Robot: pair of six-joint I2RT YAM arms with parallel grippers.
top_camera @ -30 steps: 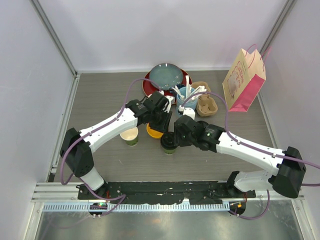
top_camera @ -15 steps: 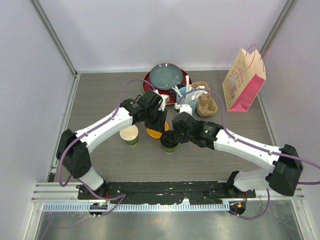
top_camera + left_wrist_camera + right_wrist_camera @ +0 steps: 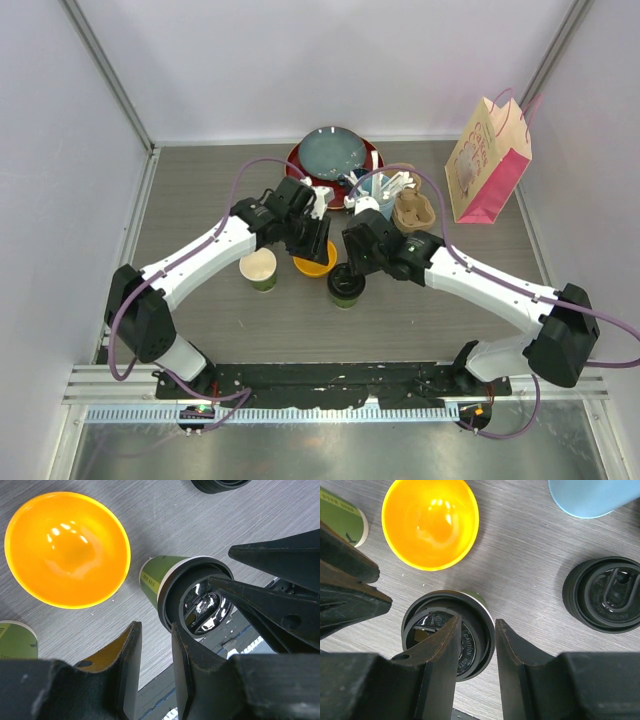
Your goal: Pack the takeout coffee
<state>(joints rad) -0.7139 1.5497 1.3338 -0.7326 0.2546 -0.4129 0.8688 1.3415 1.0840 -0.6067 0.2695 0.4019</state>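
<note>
On the table, seen from overhead, the lidded cup (image 3: 345,291) stood upright near the middle, just right of the orange bowl (image 3: 313,265). The open cup (image 3: 259,268), with no lid on it, stood just left of that bowl. My left gripper (image 3: 318,250) hung over the bowl's far rim, and my right gripper (image 3: 349,270) hung over the far edge of the lidded cup. Behind them were the stacked plates (image 3: 330,152), the light-blue cup (image 3: 375,200) of white utensils and the cardboard cup carrier (image 3: 412,208). The pink paper bag (image 3: 487,160) stood upright at the right.

Through the left wrist camera, my left fingers (image 3: 131,660) stood a little apart with only bare table in the narrow gap, gripping nothing. The lidded cup was just beyond one of them. The right gripper's dark fingers came in from the right, one lying across the black lid (image 3: 176,587); I could not tell whether it touched. The lid stack (image 3: 218,484) showed at the top edge.

Through the right wrist camera, my right fingers (image 3: 442,665) were partly spread above the lidded cup, the gap narrower than the cup, its lid showing between them. They were clamped on nothing. The lid stack sat apart to the right.
</note>
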